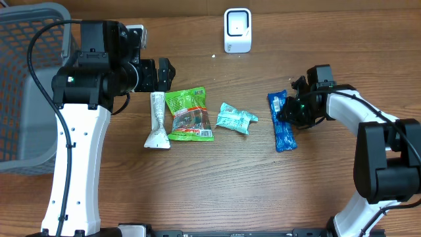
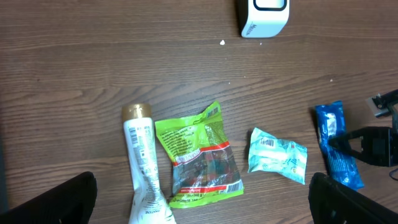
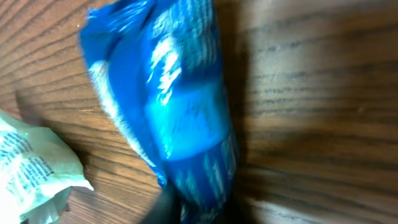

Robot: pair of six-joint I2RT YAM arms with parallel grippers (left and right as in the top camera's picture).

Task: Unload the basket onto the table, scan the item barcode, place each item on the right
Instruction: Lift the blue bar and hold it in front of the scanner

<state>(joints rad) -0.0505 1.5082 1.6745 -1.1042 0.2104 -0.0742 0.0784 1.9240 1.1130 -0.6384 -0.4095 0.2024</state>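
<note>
Right fingers are clenched on the upper part of the crinkled blue foil snack packet. The packet is pinched between them, and its lower end rests on the wooden desk. Judgement: the wrapper is thin, hence a tight pinch before carrying it to the white box-shaped barcode scanner, well apart from these fingers. Left fingers are released, spread wide and grasping nothing, high above the white squeeze tube. They are probably parked clear.
</note>
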